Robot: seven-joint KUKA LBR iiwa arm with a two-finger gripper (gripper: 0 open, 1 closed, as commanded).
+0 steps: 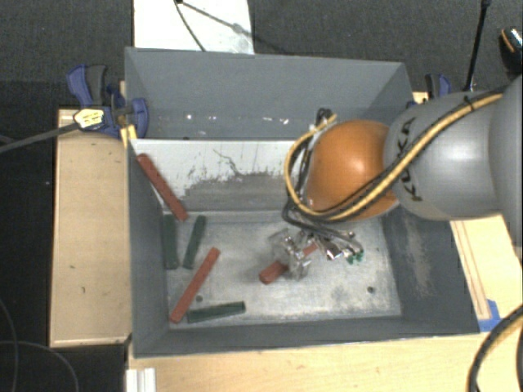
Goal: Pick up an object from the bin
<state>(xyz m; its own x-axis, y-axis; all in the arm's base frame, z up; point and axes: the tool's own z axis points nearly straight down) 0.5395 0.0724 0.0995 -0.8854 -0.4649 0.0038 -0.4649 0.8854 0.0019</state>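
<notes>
My gripper is low over the middle of the bin floor, under the orange cover. A short red-brown stick lies right at its fingertips, one end reaching under them and the other pointing to the lower left. Whether the fingers are closed on that stick is hidden by the gripper body. A small green bit shows just right of the gripper.
A long red-brown stick and a dark green stick lie at the lower left. Two dark green sticks stand by the left wall. Another red-brown stick leans in the back left corner.
</notes>
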